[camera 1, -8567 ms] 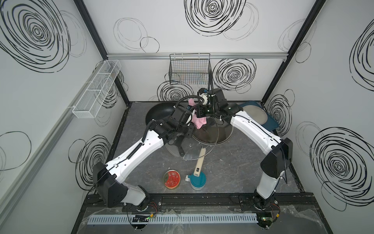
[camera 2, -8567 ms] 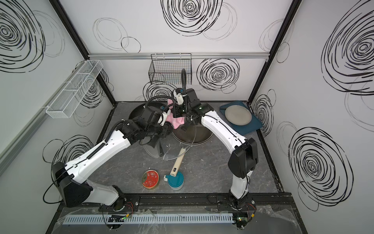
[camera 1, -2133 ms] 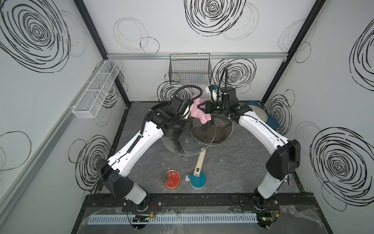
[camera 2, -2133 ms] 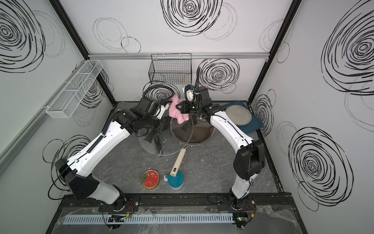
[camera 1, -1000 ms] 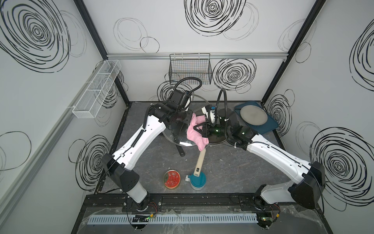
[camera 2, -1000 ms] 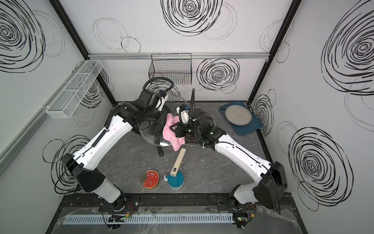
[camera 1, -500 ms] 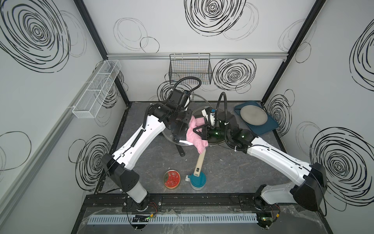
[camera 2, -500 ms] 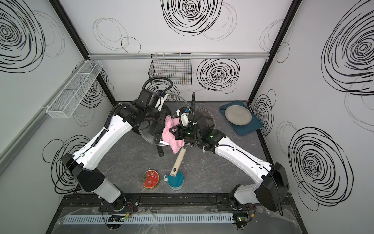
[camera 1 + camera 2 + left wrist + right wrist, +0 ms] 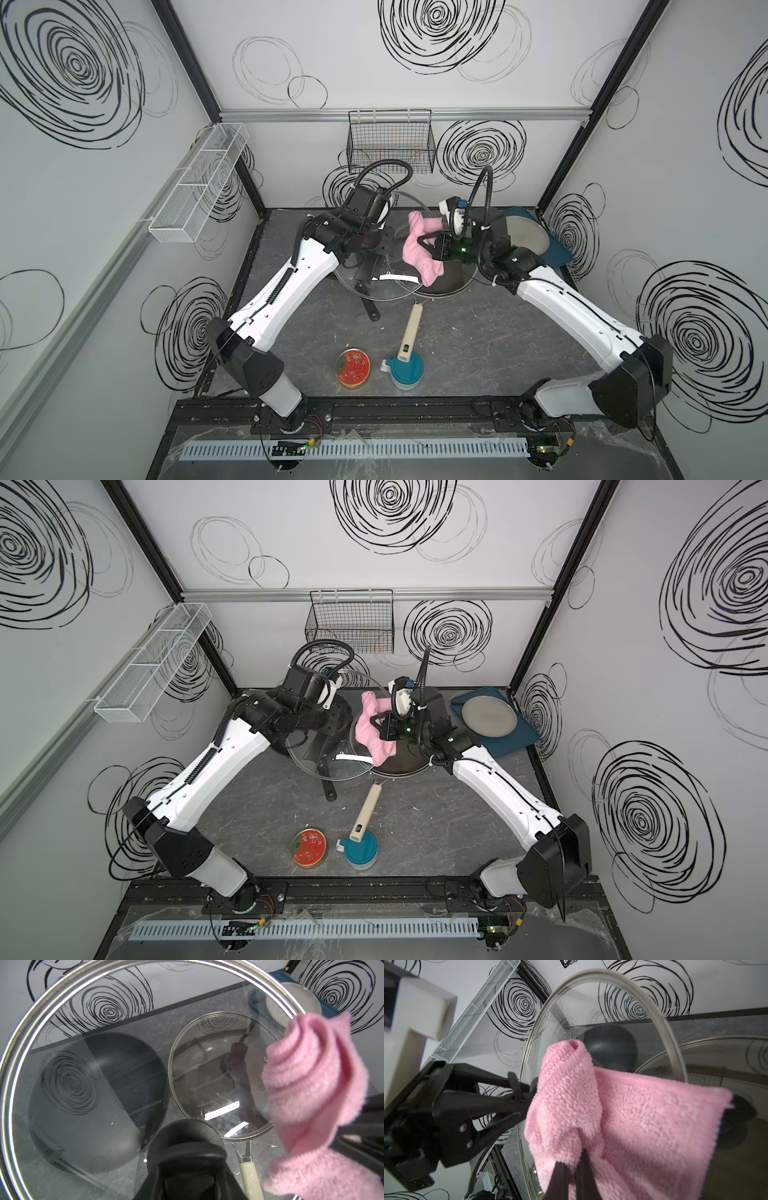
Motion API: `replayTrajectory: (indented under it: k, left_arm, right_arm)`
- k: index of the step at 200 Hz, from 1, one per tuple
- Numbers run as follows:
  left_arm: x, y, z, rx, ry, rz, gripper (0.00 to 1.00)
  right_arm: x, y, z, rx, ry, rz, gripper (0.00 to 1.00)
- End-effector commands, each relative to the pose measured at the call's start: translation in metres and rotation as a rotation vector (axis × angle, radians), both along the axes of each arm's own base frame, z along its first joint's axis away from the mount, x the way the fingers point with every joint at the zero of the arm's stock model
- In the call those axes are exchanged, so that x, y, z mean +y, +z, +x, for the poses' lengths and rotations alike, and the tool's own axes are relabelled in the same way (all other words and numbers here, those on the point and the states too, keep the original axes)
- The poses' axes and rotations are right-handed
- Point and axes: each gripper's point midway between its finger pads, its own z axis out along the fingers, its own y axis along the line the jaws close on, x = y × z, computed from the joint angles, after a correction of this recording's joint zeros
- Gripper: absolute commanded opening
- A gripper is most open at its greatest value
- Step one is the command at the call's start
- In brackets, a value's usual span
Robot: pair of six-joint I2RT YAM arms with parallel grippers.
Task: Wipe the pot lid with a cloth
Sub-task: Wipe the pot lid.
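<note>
In both top views the wipe looks under way rather than finished. The glass pot lid [image 9: 376,286] is lifted off the grey surface [image 9: 478,332] and tipped up on edge. The pink cloth [image 9: 417,245] lies against its right-hand part. The left fingers [image 9: 376,245] are clamped on the lid's knob, with that arm stretched forward and its wrist turned inward. The right fingers [image 9: 432,247] are pinched shut on the cloth, that arm reaching in from the other side with its elbow low. A second glass lid sits on a cream-handled pan [image 9: 409,762] just below.

In the left wrist view, the left fingers [image 9: 224,1186] close on the black knob [image 9: 187,1140]. This view looks through the pot lid [image 9: 93,1022] at a black wok [image 9: 97,1101]. The cloth [image 9: 311,1095] covers only the lid's edge zone, so most of the glass appears unreached. No dirt shows, so how much is already clean cannot be told.

In the right wrist view, the right fingers [image 9: 560,1180] are together on a bunched fold of the cloth [image 9: 633,1115]. The cloth spreads over the lid [image 9: 612,1012] on the face with the knob. The left fingers [image 9: 500,1103] grip from the same side.
</note>
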Motion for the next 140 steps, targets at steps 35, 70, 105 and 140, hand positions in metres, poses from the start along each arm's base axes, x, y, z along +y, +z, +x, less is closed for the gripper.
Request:
replayTrajectory:
  k: [35,70,105,140]
  left_arm:
    - [-0.009,0.077,-0.009,-0.212,-0.036,-0.177,0.00]
    - [-0.013,0.079,-0.014,-0.216,-0.059,-0.197,0.00]
    - [-0.018,0.080,-0.020,-0.218,-0.085,-0.208,0.00]
    - [-0.019,0.080,-0.022,-0.220,-0.093,-0.206,0.00]
  right_arm:
    - [0.016,0.013,0.039,-0.037,0.036,-0.006,0.00]
    - [0.037,0.012,0.054,-0.023,0.088,0.011,0.00]
    - [0.056,0.012,0.062,-0.018,0.129,0.020,0.00]
    - [0.067,0.013,0.067,-0.016,0.150,0.024,0.00]
